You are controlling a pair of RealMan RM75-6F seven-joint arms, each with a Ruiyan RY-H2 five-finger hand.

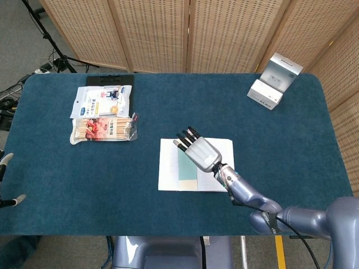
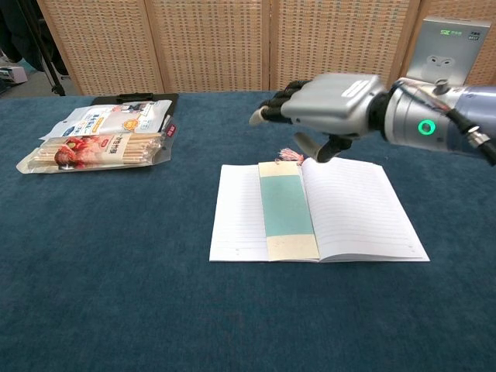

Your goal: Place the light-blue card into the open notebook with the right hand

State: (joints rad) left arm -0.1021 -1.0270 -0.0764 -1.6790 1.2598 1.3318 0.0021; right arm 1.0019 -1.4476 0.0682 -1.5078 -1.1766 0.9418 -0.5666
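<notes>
The open notebook (image 2: 232,213) (image 1: 168,168) lies flat on the blue table, pages up. The light-blue card (image 2: 285,205) (image 1: 186,166) lies lengthwise on its left page beside the spine, with a pink tassel (image 2: 290,156) at its far end. My right hand (image 2: 329,105) (image 1: 196,150) hovers above the notebook's far edge, fingers apart and extended, holding nothing and clear of the card. In the head view it covers the notebook's upper middle. My left hand is just seen at the left edge of the head view.
A snack bag (image 2: 108,122) and a pack of sticks (image 2: 93,151) lie at the far left, on a black clipboard (image 2: 136,98). A white earbuds box (image 2: 443,70) (image 1: 275,81) stands at the far right. A folding screen (image 2: 232,39) backs the table.
</notes>
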